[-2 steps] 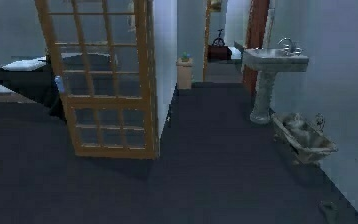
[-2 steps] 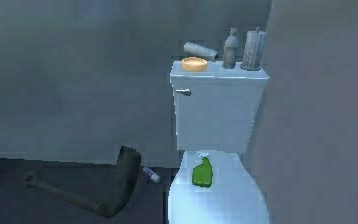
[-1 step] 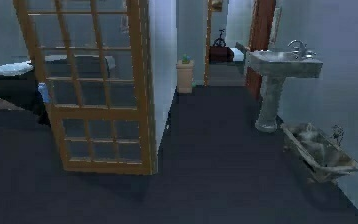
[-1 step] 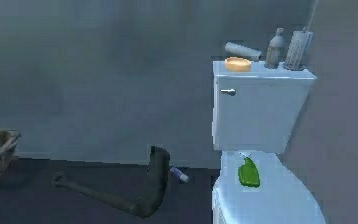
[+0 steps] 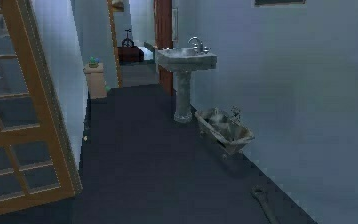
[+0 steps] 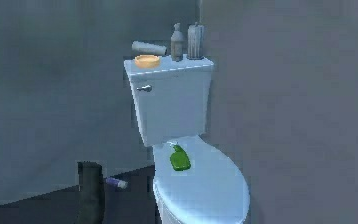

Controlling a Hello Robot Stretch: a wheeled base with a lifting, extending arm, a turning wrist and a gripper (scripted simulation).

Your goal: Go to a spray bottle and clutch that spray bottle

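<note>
A green bottle-shaped thing (image 6: 178,157) lies on the closed lid of a pale blue toilet (image 6: 202,185) in the arm side view. On the toilet's tank (image 6: 172,95) stand two grey bottles (image 6: 177,42) (image 6: 194,40), beside an orange dish (image 6: 145,60) and a grey roll (image 6: 147,46) lying on its side.
A dark cylinder (image 6: 87,192) stands on the floor left of the toilet. In the forward view a pedestal sink (image 5: 185,62) stands against the right wall, with a small clawfoot bathtub (image 5: 225,130) below it. A wooden glass-paned door (image 5: 17,110) stands at the left. Dark floor runs ahead to a doorway (image 5: 137,40).
</note>
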